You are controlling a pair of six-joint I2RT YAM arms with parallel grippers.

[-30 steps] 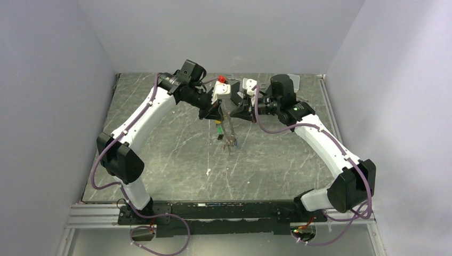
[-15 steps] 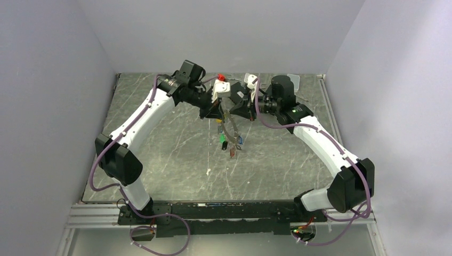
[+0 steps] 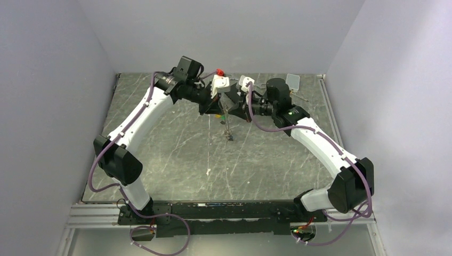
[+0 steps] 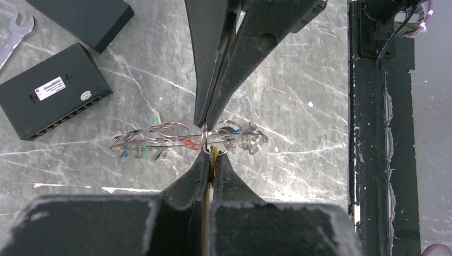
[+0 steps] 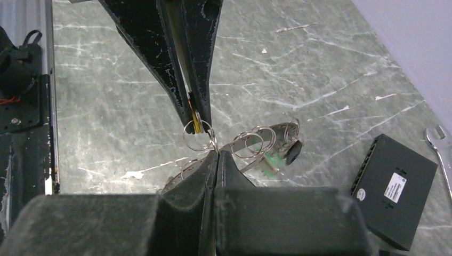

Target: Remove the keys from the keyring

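Both grippers meet above the table's far middle. My left gripper (image 4: 209, 160) is shut on a yellow-orange key (image 4: 215, 156), which hangs on a small split ring (image 5: 196, 136). My right gripper (image 5: 217, 152) is shut on the thin wire keyring (image 4: 176, 141), tip to tip with the left one. The keyring runs sideways with several small rings and a green key (image 4: 141, 153), a red key (image 4: 187, 144) and a blue key (image 4: 123, 154) on it. A black key head (image 5: 293, 152) shows in the right wrist view. In the top view the bunch (image 3: 229, 130) hangs below both grippers.
Two flat black boxes (image 4: 53, 90) (image 4: 85, 16) and a silver wrench (image 4: 13, 34) lie on the grey marbled table (image 3: 176, 154). One box (image 5: 394, 184) and the wrench (image 5: 440, 144) also show in the right wrist view. A small red cable plug sits on my left arm.
Both grippers have shifted slightly toward the back. The hanging bunch of keys, spread out half a second ago, has swung into a narrow line.
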